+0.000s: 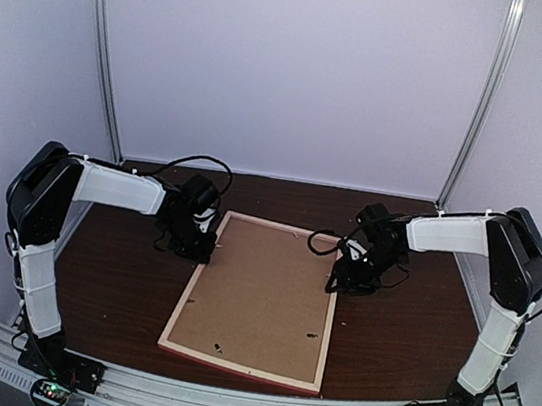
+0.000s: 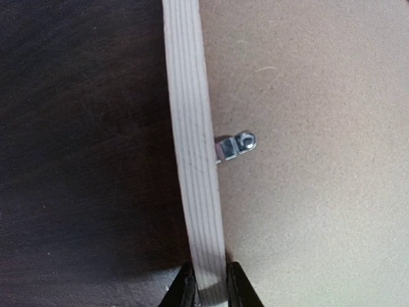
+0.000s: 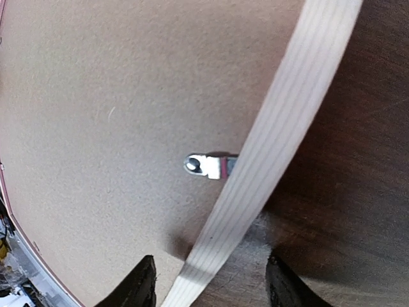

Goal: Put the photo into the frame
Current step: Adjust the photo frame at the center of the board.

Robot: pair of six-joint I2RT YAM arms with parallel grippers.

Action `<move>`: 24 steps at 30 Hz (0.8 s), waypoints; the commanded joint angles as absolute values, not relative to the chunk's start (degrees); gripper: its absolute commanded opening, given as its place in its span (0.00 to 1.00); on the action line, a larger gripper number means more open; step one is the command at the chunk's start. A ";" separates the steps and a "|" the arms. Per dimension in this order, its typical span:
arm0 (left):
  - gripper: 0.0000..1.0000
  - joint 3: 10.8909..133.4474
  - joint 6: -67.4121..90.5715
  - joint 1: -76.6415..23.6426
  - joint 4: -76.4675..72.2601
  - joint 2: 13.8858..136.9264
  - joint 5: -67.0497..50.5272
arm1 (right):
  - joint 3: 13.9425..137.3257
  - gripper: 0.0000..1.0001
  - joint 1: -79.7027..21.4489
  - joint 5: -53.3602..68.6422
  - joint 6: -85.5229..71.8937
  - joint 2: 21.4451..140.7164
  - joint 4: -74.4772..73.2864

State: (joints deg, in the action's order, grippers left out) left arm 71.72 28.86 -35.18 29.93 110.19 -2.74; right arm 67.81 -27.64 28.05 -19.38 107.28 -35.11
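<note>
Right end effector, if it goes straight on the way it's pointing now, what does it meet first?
Most likely the frame: its pale rail lies directly ahead, between the open fingers of the right end effector. How far off is unclear.

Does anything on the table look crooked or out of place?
The frame lies back up and skewed to the table edges, its far end swung to the right. Nothing looks damaged or spilled.

Top camera looks down from behind; wrist cameras face down, close over opposite rails of the pale wooden rectangular frame (image 2: 195, 192).
</note>
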 commanded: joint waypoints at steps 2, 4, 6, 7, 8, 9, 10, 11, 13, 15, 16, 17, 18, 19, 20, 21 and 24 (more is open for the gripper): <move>0.20 72.65 28.04 -35.64 31.67 111.41 -6.06 | 64.24 0.48 -29.68 24.47 -24.20 106.46 -31.00; 0.22 72.77 28.10 -35.67 31.48 111.30 -6.45 | 64.56 0.44 -29.78 23.63 -24.59 106.80 -31.06; 0.24 72.75 28.17 -35.60 31.27 111.28 -6.95 | 65.21 0.37 -29.79 22.16 -24.75 107.18 -31.55; 0.26 72.77 28.27 -35.60 31.09 111.23 -7.21 | 65.68 0.34 -29.75 21.40 -24.68 107.53 -32.16; 0.28 72.70 28.42 -35.60 31.04 111.20 -7.34 | 66.32 0.31 -29.79 20.58 -24.51 107.92 -32.76; 0.30 72.62 28.54 -35.60 30.75 111.13 -7.55 | 67.06 0.28 -29.75 19.79 -24.21 108.38 -33.45; 0.33 72.60 28.63 -35.60 30.56 111.10 -7.70 | 68.20 0.26 -29.65 18.88 -23.76 108.90 -34.01; 0.36 72.52 28.79 -35.60 30.38 111.15 -7.75 | 69.25 0.24 -29.47 18.46 -23.16 109.42 -34.62; 0.42 72.42 28.98 -35.52 30.32 111.16 -7.57 | 71.60 0.21 -29.07 17.96 -21.73 110.75 -35.86; 0.49 72.42 29.01 -35.43 30.32 111.05 -7.10 | 74.22 0.19 -28.48 17.28 -19.96 112.23 -37.37; 0.52 72.38 29.00 -35.34 30.32 110.96 -6.92 | 75.59 0.18 -28.14 17.23 -19.07 112.97 -38.16; 0.55 72.19 29.08 -35.25 30.28 110.77 -6.53 | 76.75 0.17 -27.71 17.23 -18.13 113.80 -38.55; 0.58 71.98 29.17 -35.17 30.08 110.68 -6.05 | 78.02 0.16 -27.42 16.84 -17.31 114.49 -38.89; 0.59 71.84 29.24 -35.08 29.94 110.58 -5.84 | 79.32 0.16 -27.11 16.65 -16.24 115.26 -39.52; 0.60 71.79 29.31 -34.99 29.82 110.52 -5.89 | 80.64 0.15 -26.81 16.68 -15.66 115.98 -40.29; 0.61 71.73 29.42 -34.94 29.68 110.53 -5.77 | 81.77 0.15 -26.60 16.77 -15.17 116.54 -40.50; 0.59 71.72 29.83 -34.89 29.45 110.76 -5.95 | 84.48 0.15 -25.71 16.80 -14.02 118.03 -40.91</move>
State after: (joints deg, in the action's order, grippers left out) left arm 71.79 29.17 -35.24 30.24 110.39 -6.20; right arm 81.10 -27.11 20.08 -18.33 115.70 -39.70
